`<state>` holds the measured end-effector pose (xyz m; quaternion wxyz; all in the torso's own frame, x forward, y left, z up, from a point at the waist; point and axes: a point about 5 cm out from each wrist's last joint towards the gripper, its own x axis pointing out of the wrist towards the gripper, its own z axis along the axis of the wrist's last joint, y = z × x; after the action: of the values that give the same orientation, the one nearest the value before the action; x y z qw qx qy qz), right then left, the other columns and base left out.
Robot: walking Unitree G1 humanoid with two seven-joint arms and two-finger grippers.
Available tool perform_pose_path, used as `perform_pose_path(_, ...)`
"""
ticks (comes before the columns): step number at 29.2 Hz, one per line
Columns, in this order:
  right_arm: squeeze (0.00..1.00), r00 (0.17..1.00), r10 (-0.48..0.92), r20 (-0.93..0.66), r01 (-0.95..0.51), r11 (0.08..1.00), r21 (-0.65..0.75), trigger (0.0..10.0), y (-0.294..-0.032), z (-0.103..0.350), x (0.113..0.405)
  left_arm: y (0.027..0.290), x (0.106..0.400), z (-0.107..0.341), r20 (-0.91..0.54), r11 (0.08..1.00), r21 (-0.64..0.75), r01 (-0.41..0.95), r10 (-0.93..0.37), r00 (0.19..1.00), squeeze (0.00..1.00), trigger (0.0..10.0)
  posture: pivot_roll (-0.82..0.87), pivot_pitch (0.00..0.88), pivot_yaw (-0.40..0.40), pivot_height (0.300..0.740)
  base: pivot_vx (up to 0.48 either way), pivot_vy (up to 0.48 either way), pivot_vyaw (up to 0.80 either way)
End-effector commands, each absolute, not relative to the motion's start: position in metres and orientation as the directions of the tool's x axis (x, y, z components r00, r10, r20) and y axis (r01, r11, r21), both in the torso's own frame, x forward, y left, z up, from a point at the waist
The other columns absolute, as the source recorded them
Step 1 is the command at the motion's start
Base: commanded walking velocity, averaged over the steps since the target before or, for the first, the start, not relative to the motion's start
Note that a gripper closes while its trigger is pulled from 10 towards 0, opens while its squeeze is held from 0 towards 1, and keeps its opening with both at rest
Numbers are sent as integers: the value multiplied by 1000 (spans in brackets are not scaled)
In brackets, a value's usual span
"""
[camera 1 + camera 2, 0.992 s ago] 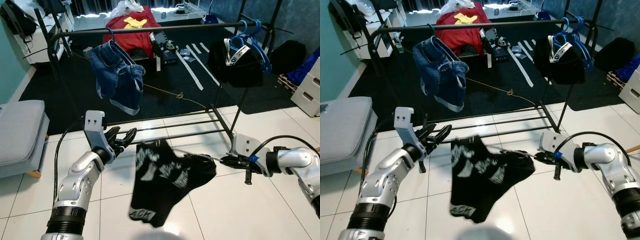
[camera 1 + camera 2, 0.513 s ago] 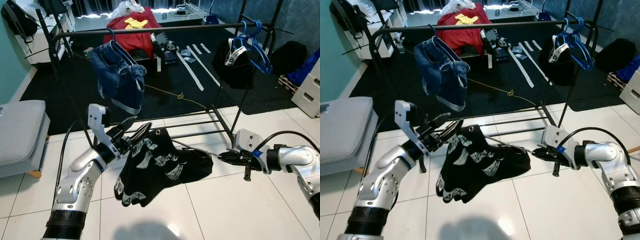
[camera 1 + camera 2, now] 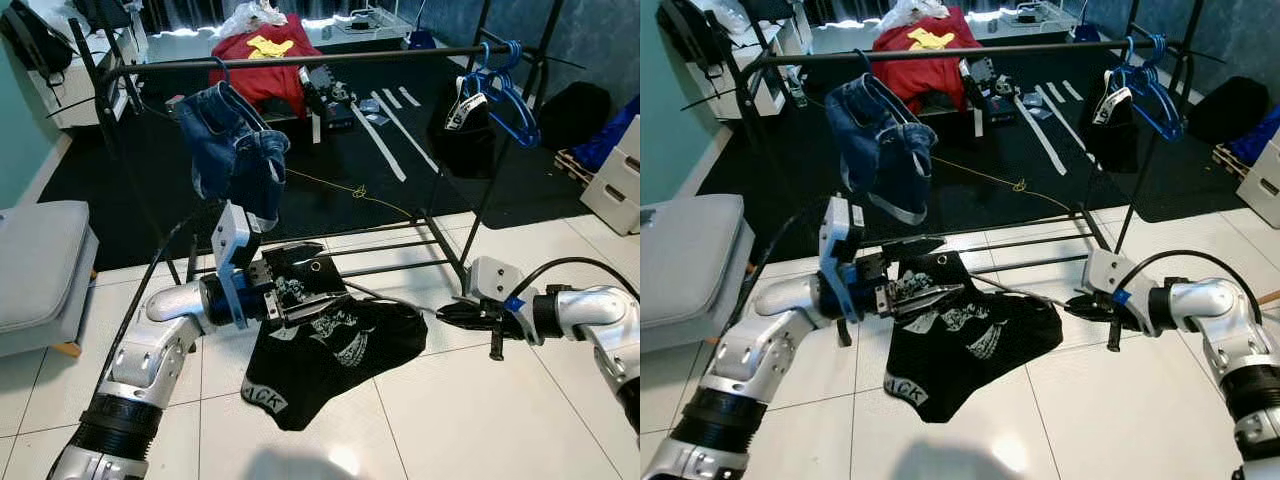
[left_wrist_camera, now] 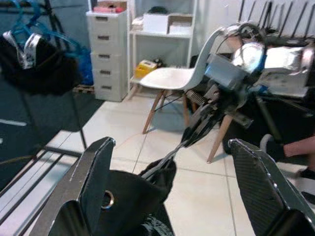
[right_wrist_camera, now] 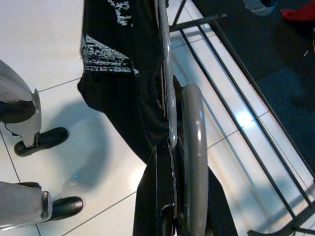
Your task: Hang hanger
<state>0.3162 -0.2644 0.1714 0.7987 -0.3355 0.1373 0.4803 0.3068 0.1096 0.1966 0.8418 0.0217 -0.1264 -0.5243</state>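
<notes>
A black garment with white print (image 3: 330, 345) hangs on a thin metal hanger (image 5: 165, 73), low over the white tiles in front of the black clothes rail (image 3: 330, 58). My right gripper (image 3: 442, 313) is shut on the hanger's metal end at the garment's right side. At the garment's upper left edge my left gripper (image 3: 325, 275) is open, one finger behind the cloth and one in front. In the left wrist view the fingers (image 4: 96, 177) stand wide apart, with the black cloth (image 4: 128, 196) between them.
Denim shorts (image 3: 235, 150) hang at the rail's left end. Blue hangers (image 3: 505, 90) and a dark garment (image 3: 470, 135) hang at its right end. The rack's base bars (image 3: 400, 265) lie just beyond the garment. A grey seat (image 3: 40, 270) stands at the left and white drawers (image 3: 620, 185) at the right.
My left gripper has swung right and turned, so its fingers now straddle the garment's upper edge. The garment still hangs low over the tiles. The right gripper has barely moved.
</notes>
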Motion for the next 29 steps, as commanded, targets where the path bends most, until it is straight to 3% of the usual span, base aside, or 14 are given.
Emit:
perform_pose_path(1,0,502,703,-503,-849,291,-441,10000,-256,182,321,107,311,185,129,496,187,848,-868,479,1000,10000,26,99,45,740,0,0,0)
perform_pose_path(2,0,502,703,-503,-849,291,-441,10000,-256,182,321,107,311,185,129,496,187,848,-868,479,1000,10000,26,99,45,740,0,0,0)
perform_pose_path(3,0,493,708,-506,-853,281,-439,10000,-254,182,320,105,313,181,83,504,218,836,-863,499,0,10000,29,101,43,740,0,0,0)
perform_pose_path(11,0,437,718,-542,-882,223,-416,10000,-246,178,317,106,320,175,-39,481,331,812,-853,521,0,10000,30,102,41,740,0,0,0)
perform_pose_path(13,0,421,718,-554,-890,210,-404,10000,-246,176,316,112,322,168,-144,424,417,804,-843,519,0,10000,32,103,40,740,0,0,0)
perform_pose_path(20,0,413,721,-557,-893,199,-404,10000,-245,178,315,116,320,161,-223,350,423,836,-854,470,0,10000,33,103,42,740,0,0,0)
perform_pose_path(21,0,412,720,-559,-893,198,-404,10000,-246,178,315,116,319,160,-233,337,413,846,-859,456,0,9294,33,104,43,740,0,0,0)
perform_pose_path(23,0,412,719,-560,-893,197,-404,10000,-246,178,315,116,318,160,-240,329,406,852,-862,447,0,9294,33,104,43,740,0,0,0)
perform_pose_path(24,0,411,718,-562,-894,196,-403,10000,-246,178,314,117,318,159,-243,331,390,860,-863,443,0,0,34,102,42,740,0,0,0)
perform_pose_path(29,0,407,719,-563,-896,195,-399,10000,-246,179,314,120,319,160,-249,333,368,868,-864,438,0,0,35,101,41,740,0,0,0)
